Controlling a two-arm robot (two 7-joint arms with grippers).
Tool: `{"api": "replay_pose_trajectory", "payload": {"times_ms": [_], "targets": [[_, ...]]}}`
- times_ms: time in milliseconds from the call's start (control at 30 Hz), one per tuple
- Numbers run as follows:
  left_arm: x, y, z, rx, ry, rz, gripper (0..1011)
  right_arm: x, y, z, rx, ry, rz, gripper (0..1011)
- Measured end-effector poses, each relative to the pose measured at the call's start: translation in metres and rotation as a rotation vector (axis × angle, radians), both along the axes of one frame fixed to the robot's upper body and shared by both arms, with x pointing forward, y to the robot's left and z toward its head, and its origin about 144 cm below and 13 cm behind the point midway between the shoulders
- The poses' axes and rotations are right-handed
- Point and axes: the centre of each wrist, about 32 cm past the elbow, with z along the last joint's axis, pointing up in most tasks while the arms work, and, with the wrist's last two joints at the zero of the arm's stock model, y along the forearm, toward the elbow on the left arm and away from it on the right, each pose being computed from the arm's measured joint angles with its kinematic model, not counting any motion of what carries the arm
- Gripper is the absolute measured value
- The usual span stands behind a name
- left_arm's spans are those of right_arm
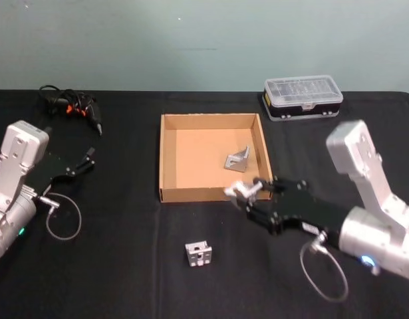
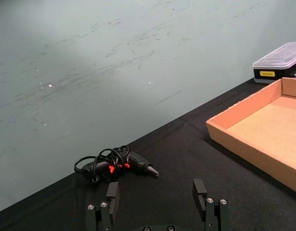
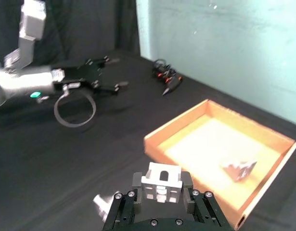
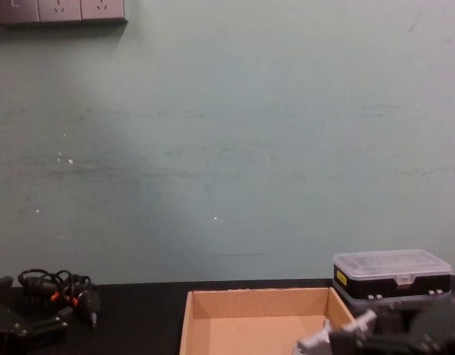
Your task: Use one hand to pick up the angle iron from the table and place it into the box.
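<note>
The right arm is reaching in from the lower right of the head view, its white wrist housing angling up and back while the black right gripper [image 1: 244, 196] is stretching out low toward the box [image 1: 166, 159]. Its tips are hovering at the box's front wall, close to the front right corner. The fingers are clamping an angle iron [image 1: 239, 191] between them. In the right wrist view this piece is sitting squarely in the grip, one flat silver face turned up to the camera, with a slot cut in its top edge and small holes below. It is looking pale, metallic and blocky. From the chest view the gripper is showing at the lower right edge, in front of the case [image 1: 302, 98], with the silver piece at its tip.

A second iron [image 1: 237, 159] is lying inside the box, on the floor toward the right wall, showing a triangular side. A third iron [image 1: 199, 253] is resting on the table [image 1: 124, 266], well in front of the box.

The left gripper [image 1: 90, 159] is idling at the table's left side, pointing toward the box, its fingers [image 2: 112, 195] standing apart and holding nothing. A corded tool [image 1: 70, 105] is lying behind it.
</note>
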Motion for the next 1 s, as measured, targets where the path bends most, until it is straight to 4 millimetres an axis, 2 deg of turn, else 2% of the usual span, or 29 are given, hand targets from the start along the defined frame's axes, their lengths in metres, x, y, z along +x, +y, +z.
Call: {"api": "replay_pose_trajectory", "payload": {"times_ms": [200,500,767,1000], "targets": [[0.000,0.000,0.000,0.000,0.000,0.000,1000,0.024,0.018,0.007,-0.008,-0.038,-0.037,483],[0.000,0.000,0.000,0.000,0.000,0.000,1000,0.054,0.042,0.005,-0.036,-0.040,-0.062,483],[0.000,0.000,0.000,0.000,0.000,0.000,1000,0.082,0.064,-0.002,-0.078,-0.023,-0.089,483],[0.000,0.000,0.000,0.000,0.000,0.000,1000,0.096,0.075,-0.009,-0.105,-0.009,-0.108,483]]}}
